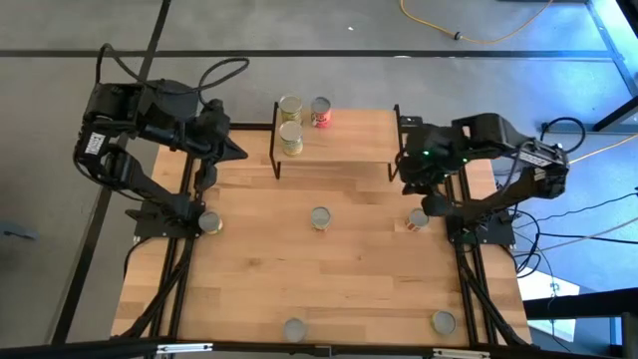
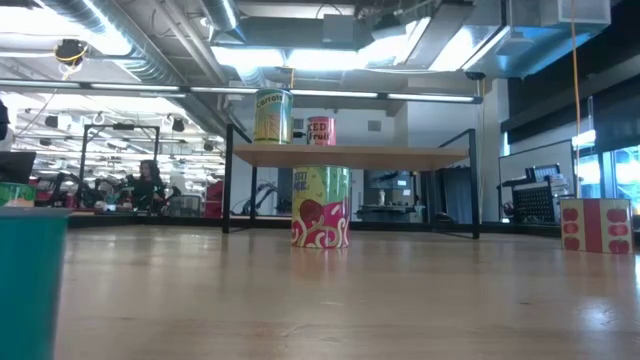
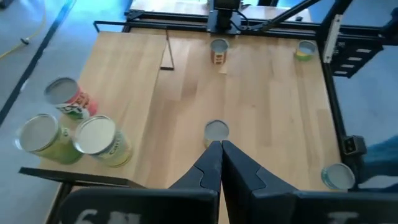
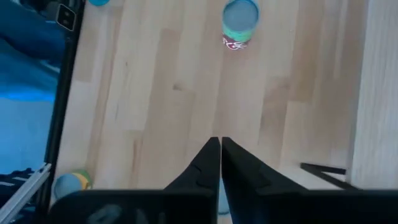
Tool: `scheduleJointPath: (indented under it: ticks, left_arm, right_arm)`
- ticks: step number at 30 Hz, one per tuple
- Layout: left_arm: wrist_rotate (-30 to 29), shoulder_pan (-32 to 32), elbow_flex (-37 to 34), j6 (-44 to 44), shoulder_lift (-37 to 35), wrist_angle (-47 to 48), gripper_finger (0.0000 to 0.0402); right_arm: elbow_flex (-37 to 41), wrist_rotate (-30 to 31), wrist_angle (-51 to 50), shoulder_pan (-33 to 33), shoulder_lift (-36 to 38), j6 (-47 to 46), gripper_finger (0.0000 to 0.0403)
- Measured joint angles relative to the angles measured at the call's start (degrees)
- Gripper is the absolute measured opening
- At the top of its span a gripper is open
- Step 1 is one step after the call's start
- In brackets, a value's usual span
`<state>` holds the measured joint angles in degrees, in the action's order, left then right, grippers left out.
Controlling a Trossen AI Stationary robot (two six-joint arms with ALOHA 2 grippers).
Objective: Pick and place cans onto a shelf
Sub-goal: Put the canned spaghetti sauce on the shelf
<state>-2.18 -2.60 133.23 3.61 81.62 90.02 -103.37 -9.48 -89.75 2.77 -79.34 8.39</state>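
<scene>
The shelf (image 1: pixel 344 135) stands at the table's far middle, a light board on black legs. Three cans stand on its left part: two yellow-green ones (image 1: pixel 290 108) (image 1: pixel 290 138) and a red one (image 1: pixel 320 112). Other cans stand upright on the table: one in the middle (image 1: pixel 320 217), one at the left (image 1: pixel 209 221), one at the right (image 1: pixel 418 218), two near the front edge (image 1: pixel 294 329) (image 1: pixel 443 321). My left gripper (image 1: pixel 242 153) is shut and empty, raised left of the shelf. My right gripper (image 1: pixel 409 184) is shut and empty, raised by the shelf's right end.
Both arm bases are clamped at the table's left (image 1: pixel 159 214) and right (image 1: pixel 478 229) edges. The shelf's right half (image 1: pixel 369 130) is bare board. In the low view the middle can (image 2: pixel 320 207) stands in front of the shelf (image 2: pixel 350 155), and a person shows far behind.
</scene>
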Motion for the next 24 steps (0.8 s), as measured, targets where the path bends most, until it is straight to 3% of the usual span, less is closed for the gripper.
scheduleJointPath:
  ticks: [9, 17, 24]
  left_arm:
    - [-3.0, 2.8, 0.0, 2.4, 1.0, 0.0, 0.0]
    - [-4.1, 2.8, 0.0, 6.2, 1.4, 0.0, 0.0]
    - [-4.8, 2.8, 0.0, 8.8, 1.3, 0.0, 0.0]
  right_arm:
    - [9.6, -3.8, -0.3, -4.7, 10.3, -4.6, 0.0007]
    - [20.9, -5.2, 0.3, -6.2, 16.6, -15.6, 0.0028]
    - [28.3, -5.2, 1.0, -6.2, 17.6, -15.8, 0.0059]
